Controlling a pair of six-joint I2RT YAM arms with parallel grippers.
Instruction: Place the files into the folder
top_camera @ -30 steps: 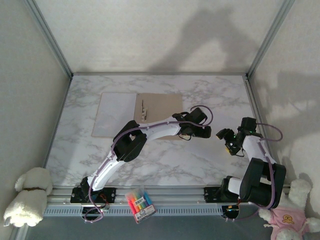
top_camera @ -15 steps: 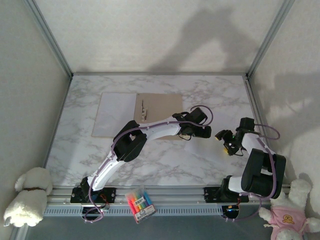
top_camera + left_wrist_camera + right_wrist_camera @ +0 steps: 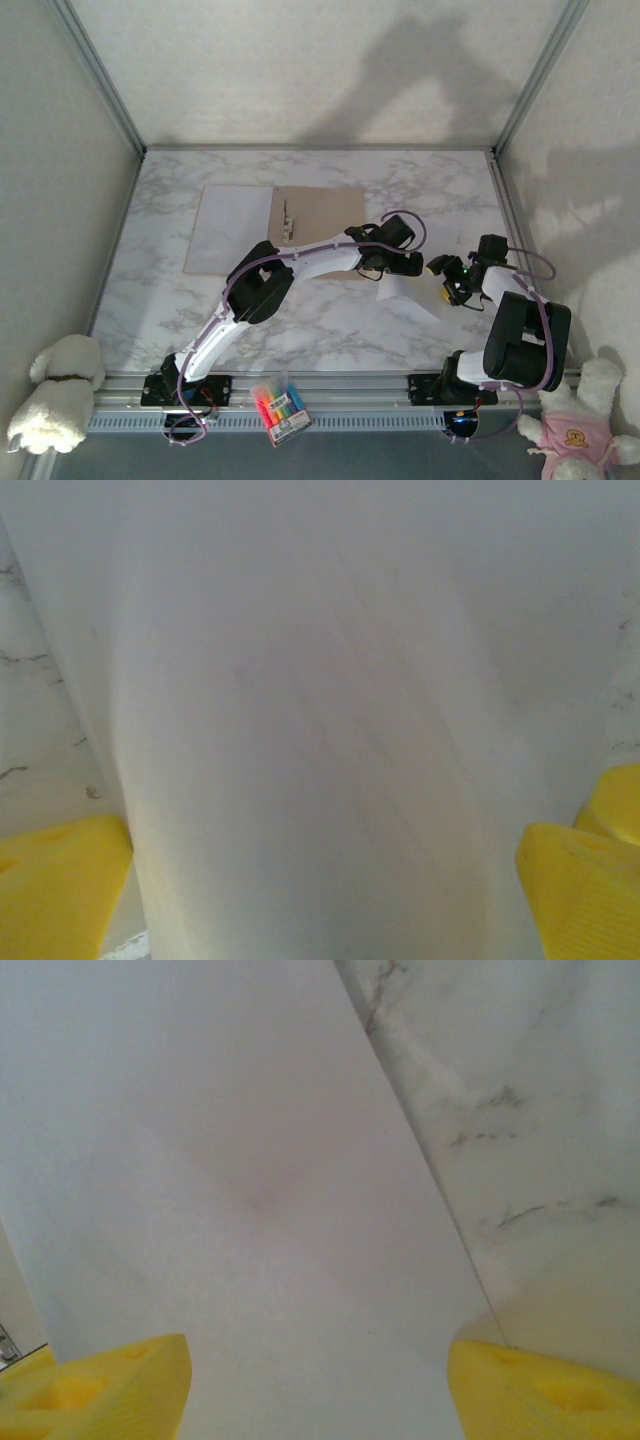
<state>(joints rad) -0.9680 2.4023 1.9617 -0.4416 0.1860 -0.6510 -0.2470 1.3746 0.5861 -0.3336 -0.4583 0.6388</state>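
Two files from above: one file (image 3: 235,225) rests on the left leaf of the single open folder (image 3: 320,210). The second file (image 3: 412,298) has come into sight on the desk (image 3: 330,335) at the folder's 4 o'clock, under the left claw (image 3: 410,268), and the right claw (image 3: 448,282) has moved in from 3 o'clock.

Left wrist: fingers (image 3: 60,880) spread wide over that sheet.

Right wrist: fingers (image 3: 100,1385) likewise apart, gripping nothing, so the sheet awaits pickup.

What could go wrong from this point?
Both arms work the same sheet: the left gripper and right gripper sit close together and could collide. The sheet lies between wide-open fingers on the table; closing might crumple it or push it along instead of lifting it.
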